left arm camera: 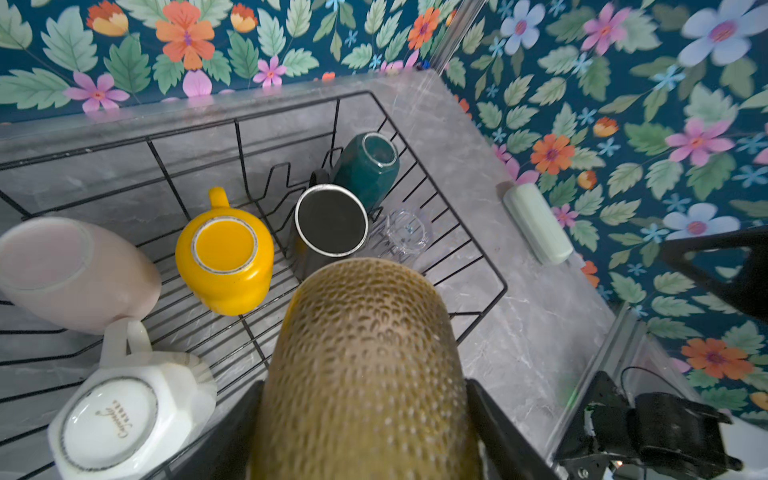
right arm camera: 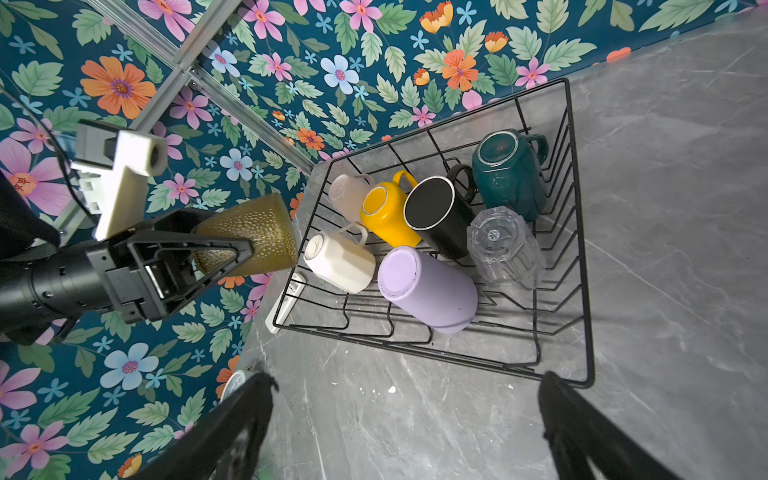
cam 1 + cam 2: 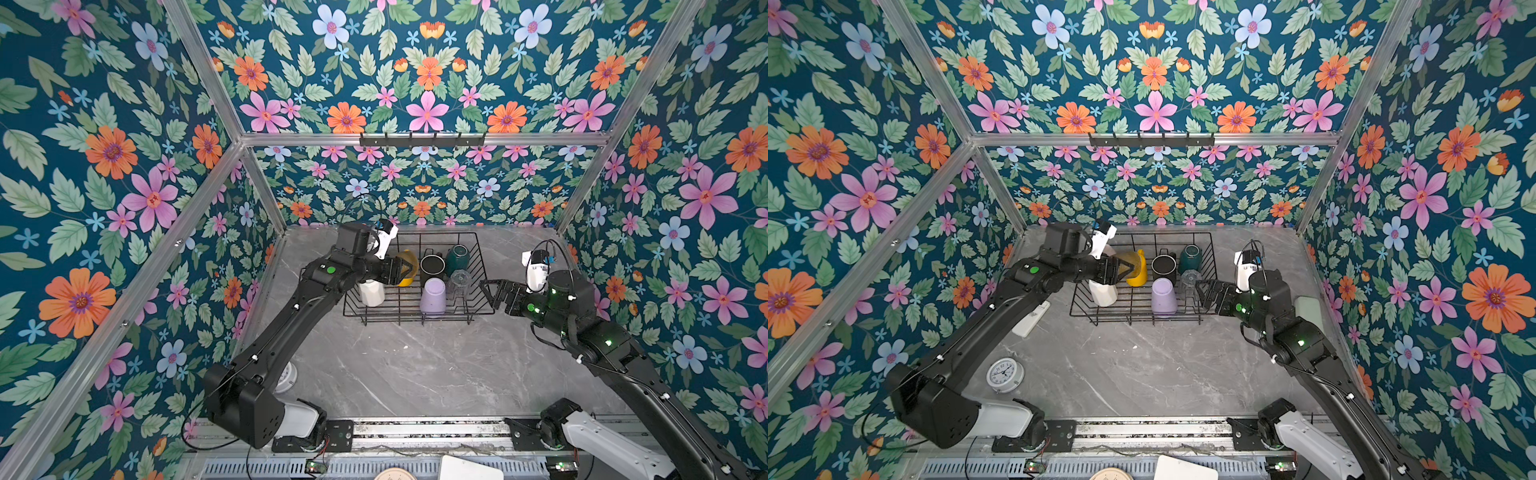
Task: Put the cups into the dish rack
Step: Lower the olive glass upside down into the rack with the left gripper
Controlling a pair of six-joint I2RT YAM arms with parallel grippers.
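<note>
Top views first: in both we see the dish rack (image 3: 482, 266) on the desk (image 3: 415, 365), with 7 cups inside. The left tool (image 3: 400, 269) grips the amber-brown glass (image 3: 1128, 264) above the rack's left half, so we judge 7 of 8 cups loaded and 1 placement left. The right tool (image 3: 1203, 291) stands wide open and empty just beside the rack's right edge.

Left wrist view: we see the amber glass clamped between both jaws, over the rack. Below it sit the yellow mug (image 1: 224, 259), black mug (image 1: 330, 220), dark green mug (image 1: 368, 168), clear glass (image 1: 401, 237), pale pink mug (image 1: 75, 274) and white mug (image 1: 124, 415), all bottom up.

Right wrist view: we also find the lavender tumbler (image 2: 428, 289), inverted and tilted, near the rack's front. Free wire remains at the front, beside the tumbler.
</note>
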